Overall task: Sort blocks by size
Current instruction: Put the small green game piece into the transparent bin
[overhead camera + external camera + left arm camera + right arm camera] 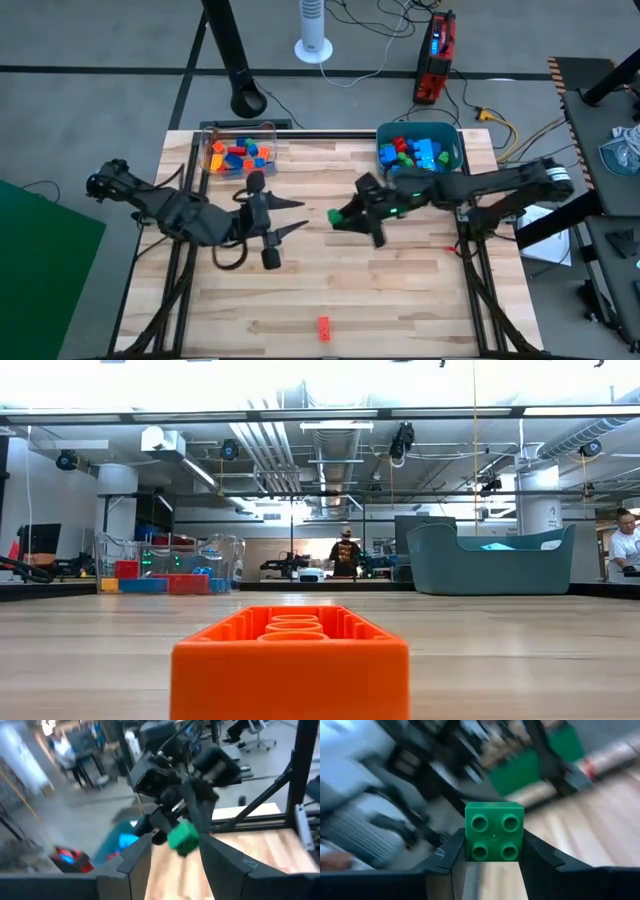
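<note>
Two arms reach over the wooden table [400, 290] from opposite sides. At about one o'clock from its middle sits the teal tub [450, 140], loaded with blue, green and red blocks [412, 152]; at eleven o'clock the clear plastic box [265, 130] holds a smaller orange, red, blue and yellow batch [236, 155]. Near centre, the right end effector [338, 217] is clamped on a green four-stud block [494, 832], lifted off the wood. Facing it from nine o'clock, the left end effector [296, 216] is spread wide and empty. A lone orange block [323, 328] lies at six o'clock near the front edge.
</note>
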You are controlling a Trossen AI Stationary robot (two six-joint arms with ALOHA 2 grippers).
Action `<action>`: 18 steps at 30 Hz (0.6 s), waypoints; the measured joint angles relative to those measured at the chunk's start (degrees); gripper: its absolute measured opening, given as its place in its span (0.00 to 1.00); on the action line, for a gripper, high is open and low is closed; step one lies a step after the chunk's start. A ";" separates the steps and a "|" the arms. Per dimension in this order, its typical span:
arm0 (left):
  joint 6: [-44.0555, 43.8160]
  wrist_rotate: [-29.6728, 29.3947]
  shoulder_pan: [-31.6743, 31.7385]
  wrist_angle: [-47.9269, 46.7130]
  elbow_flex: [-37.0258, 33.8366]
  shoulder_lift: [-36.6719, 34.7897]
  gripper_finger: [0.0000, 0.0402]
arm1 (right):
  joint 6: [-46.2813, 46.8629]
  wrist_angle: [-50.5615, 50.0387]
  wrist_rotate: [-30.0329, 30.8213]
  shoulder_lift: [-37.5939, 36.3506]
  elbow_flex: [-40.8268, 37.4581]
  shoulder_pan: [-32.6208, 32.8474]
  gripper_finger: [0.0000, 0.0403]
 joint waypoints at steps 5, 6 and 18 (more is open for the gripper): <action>11.95 -0.76 -1.18 -1.69 8.73 5.38 0.41 | 5.14 17.28 -0.97 -2.70 -5.36 -0.06 0.33; 12.90 -0.86 -1.18 -3.16 10.87 6.85 0.43 | 6.15 18.89 -0.99 -2.67 -5.87 -0.08 0.33; 13.41 -10.74 -0.62 -27.60 35.77 21.74 0.70 | 8.19 23.20 -1.12 -1.15 -4.20 -0.08 0.33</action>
